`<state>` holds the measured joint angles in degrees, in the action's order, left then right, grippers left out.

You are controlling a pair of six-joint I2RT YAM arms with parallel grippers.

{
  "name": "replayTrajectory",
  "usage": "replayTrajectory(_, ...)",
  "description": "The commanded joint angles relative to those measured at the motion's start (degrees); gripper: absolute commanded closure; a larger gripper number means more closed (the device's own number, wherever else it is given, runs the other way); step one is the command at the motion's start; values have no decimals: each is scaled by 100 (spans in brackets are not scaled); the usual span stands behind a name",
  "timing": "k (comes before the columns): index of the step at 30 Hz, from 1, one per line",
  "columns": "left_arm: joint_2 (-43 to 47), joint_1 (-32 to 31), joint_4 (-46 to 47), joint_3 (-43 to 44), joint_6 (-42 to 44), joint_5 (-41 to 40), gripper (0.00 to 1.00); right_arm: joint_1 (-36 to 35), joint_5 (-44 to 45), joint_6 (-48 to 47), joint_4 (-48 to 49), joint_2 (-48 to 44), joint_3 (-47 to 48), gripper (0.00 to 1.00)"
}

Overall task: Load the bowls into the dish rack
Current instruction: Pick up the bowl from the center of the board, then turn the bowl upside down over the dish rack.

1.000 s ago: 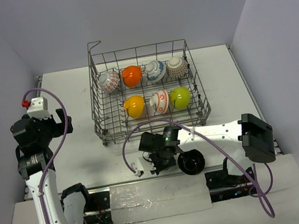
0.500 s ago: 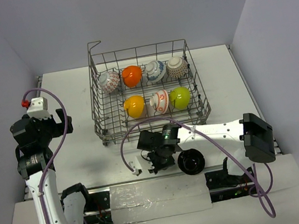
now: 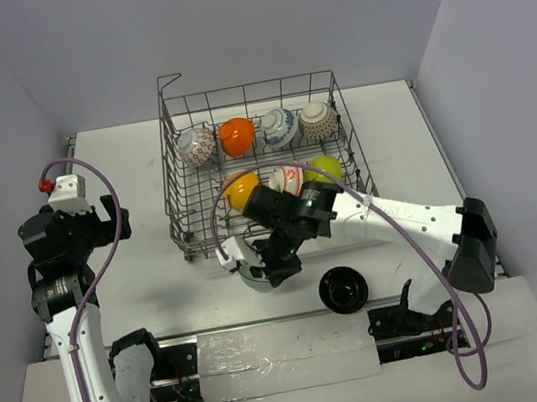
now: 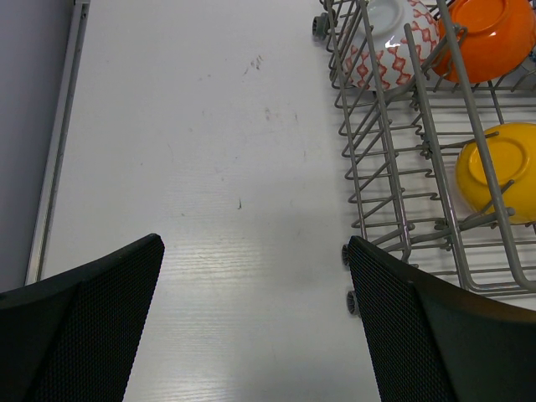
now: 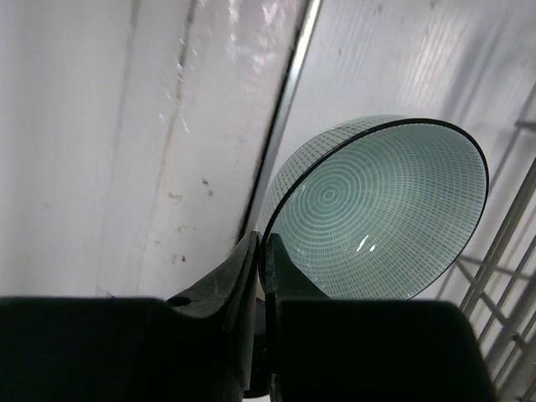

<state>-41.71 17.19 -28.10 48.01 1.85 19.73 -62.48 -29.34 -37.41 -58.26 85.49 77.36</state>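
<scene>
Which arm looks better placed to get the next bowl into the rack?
Right. The right gripper is shut on the teal bowl, at its rim, close to the dish rack; the left gripper is open, holding nothing.

White table (image 3: 129, 181), plain pale grey walls (image 3: 240, 13) on three sides

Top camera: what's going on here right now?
The right gripper is shut on the rim of a pale teal bowl, holding it on edge just in front of the dish rack. Seven bowls sit in the rack, an orange bowl among them. A black bowl is on the table, outside the rack. The left gripper hangs open beside the rack.
</scene>
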Motion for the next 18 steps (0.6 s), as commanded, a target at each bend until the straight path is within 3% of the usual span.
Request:
replayTrajectory(1, 102, 48, 217, -28, -79, 163, 2, 532, -1432, -371, -614, -236, 690, 100)
replayTrajectory(7, 172, 65, 226, -72, -70, 172, 2, 1044, -2600, -837, -1388, 19, 1411, 100)
replayTrajectory(18, 155, 91, 217, -72, -70, 207, 2, 1677, -3771, -1594, -2453, 635, 2511, 100)
